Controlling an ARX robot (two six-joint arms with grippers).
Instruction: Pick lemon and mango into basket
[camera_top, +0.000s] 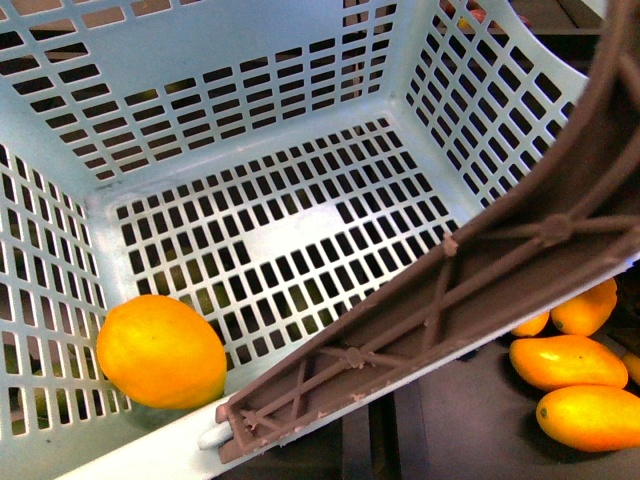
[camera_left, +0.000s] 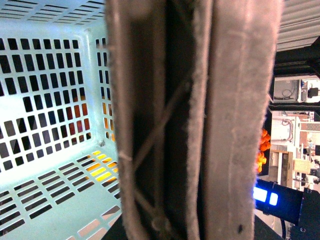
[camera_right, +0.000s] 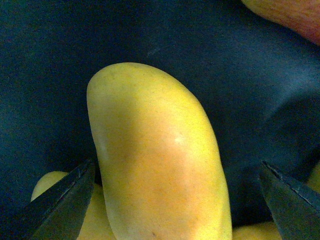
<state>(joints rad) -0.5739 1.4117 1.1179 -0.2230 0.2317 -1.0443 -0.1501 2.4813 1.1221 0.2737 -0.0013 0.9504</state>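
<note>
The aqua basket (camera_top: 250, 120) fills the front view, and the plump yellow-orange lemon (camera_top: 160, 350) lies in its near left corner. The brown ribbed handle (camera_top: 450, 290) crosses the view diagonally, with a white zip tie (camera_top: 213, 436) at its lower end. That handle (camera_left: 200, 120) fills the left wrist view; my left gripper is shut on it, its fingers hidden. In the right wrist view a long yellow mango (camera_right: 155, 160) lies on dark cloth between the spread fingers of my open right gripper (camera_right: 177, 167). Neither finger touches it.
Outside the basket at the right, several more mangoes (camera_top: 568, 360) lie on a dark surface. Other yellow fruit (camera_right: 50, 187) sits under and beside the mango in the right wrist view, and an orange-red one (camera_right: 290, 12) shows at the far corner.
</note>
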